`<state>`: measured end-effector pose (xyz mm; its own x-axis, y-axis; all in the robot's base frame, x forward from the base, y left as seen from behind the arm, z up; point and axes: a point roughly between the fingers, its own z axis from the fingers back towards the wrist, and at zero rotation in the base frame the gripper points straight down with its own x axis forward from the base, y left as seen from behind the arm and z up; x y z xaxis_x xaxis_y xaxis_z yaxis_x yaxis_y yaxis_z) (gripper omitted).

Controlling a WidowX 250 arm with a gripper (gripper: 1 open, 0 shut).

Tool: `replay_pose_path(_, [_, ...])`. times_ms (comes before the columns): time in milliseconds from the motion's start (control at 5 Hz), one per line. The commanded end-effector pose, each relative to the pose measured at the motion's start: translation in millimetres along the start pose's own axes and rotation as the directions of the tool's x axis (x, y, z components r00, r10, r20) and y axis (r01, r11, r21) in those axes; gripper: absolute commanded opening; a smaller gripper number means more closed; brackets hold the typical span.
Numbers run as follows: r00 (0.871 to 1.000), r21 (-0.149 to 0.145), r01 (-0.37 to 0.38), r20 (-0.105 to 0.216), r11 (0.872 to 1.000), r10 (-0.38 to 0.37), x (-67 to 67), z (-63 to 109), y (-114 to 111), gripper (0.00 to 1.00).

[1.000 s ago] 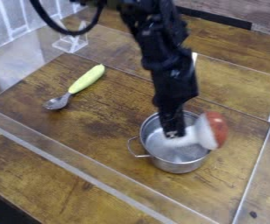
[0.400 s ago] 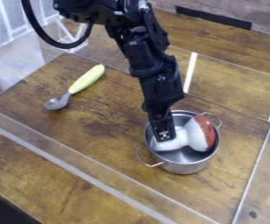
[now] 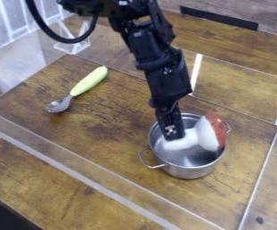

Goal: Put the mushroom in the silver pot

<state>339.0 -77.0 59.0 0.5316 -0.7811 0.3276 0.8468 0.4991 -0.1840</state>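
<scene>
Gripper shut on mushroom in silver pot.

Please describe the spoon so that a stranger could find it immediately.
On the wooden table, look left, away from the arm and the pot. The spoon lies there alone, flat on the wood. Only it has a yellow-green handle and a small metal bowl.

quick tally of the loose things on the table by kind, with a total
mushroom: 1, held by the gripper in the pot
pot: 1
spoon: 1, apart on the wood to the left
total: 3
</scene>
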Motion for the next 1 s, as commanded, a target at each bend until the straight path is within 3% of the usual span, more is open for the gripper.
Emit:
replay_pose_path(0, [0.995,0.052,-0.076,0.067,0.996,0.072,10.2,16.4,3,0.00])
replay_pose_path(200, [0.981,0.063,-0.175,0.091,0.983,0.169,9.3,18.3,1,0.00])
replay_pose_path(600, [0.985,0.030,-0.153,0.084,0.988,0.150,29.4,13.8,1,0.00])
replay_pose_path(800, [0.980,0.010,-0.184,0.082,0.983,0.183,23.6,9.4,0,0.00])
